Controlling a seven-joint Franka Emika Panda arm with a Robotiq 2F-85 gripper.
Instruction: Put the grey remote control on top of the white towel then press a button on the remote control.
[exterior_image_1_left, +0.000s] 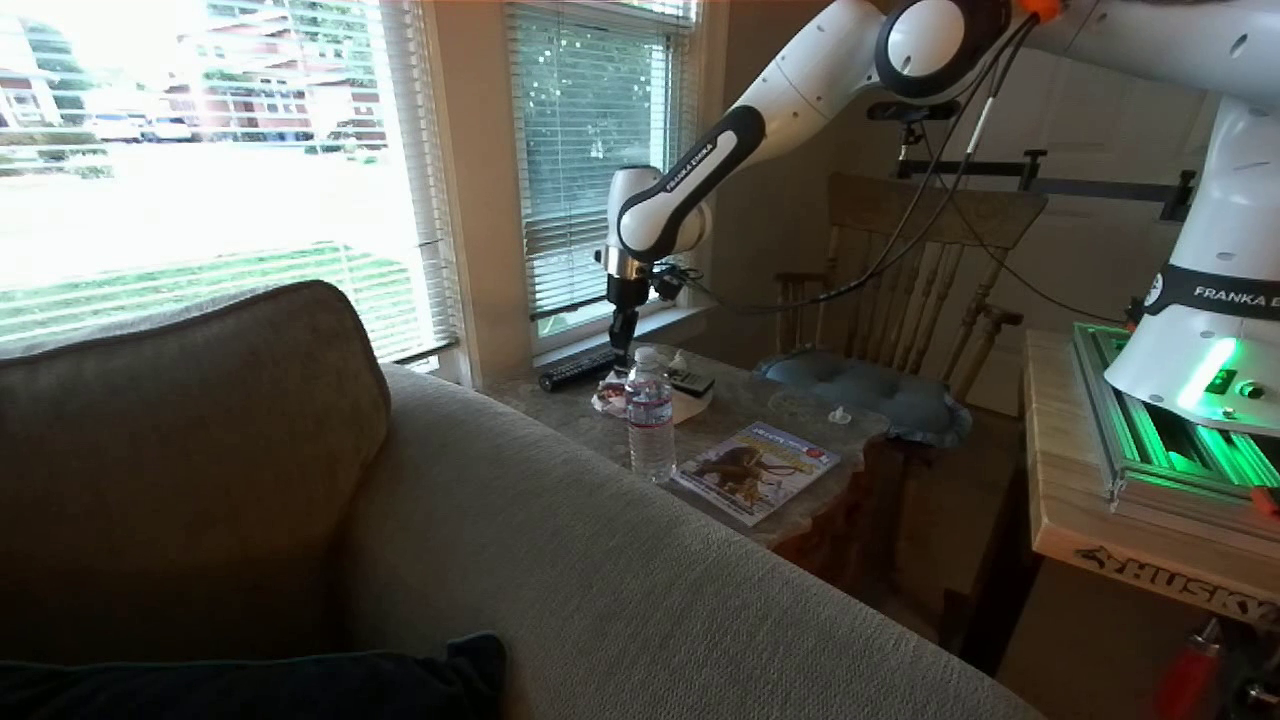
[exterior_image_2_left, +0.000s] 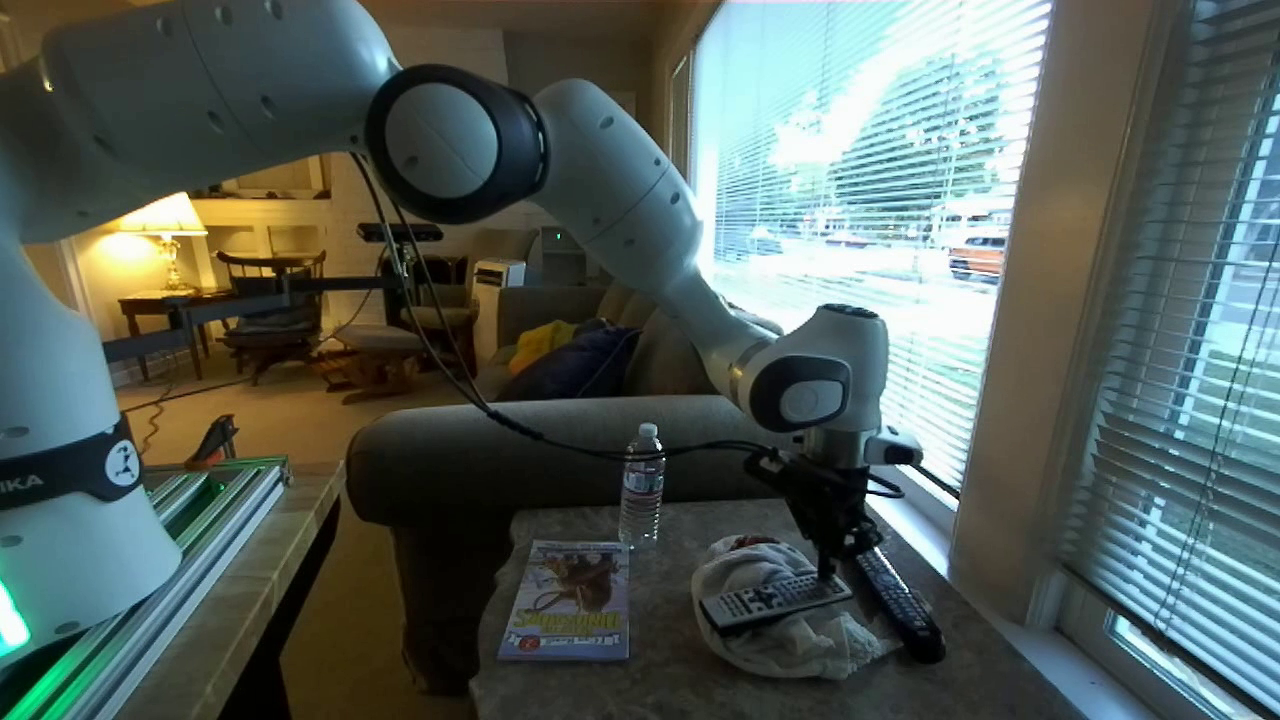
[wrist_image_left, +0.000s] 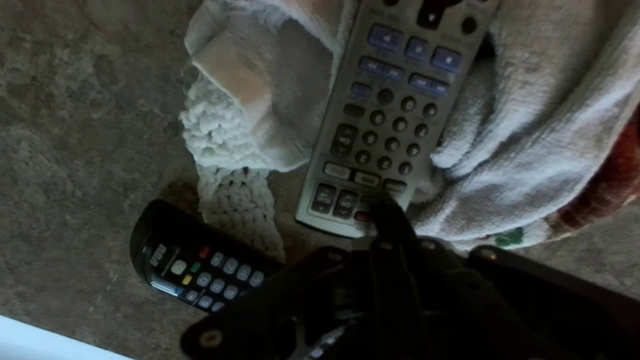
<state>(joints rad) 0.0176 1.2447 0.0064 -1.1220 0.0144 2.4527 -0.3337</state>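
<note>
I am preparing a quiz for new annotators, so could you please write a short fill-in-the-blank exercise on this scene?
1. The white towel lies ____ (under/over) the grey remote control.
2. The black remote control bears the letters ____.
3. The tool is ____ (open/shut).
4. On the bottle, the cap is ____.

Missing words: under; RCA; shut; white.

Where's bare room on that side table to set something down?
Bare: strip of tabletop between magazine and white towel; patch bounded by water bottle, sofa arm and towel. Crowded: the towel, grey remote on it, shut gripper at that remote's end, black remote alongside.
</note>
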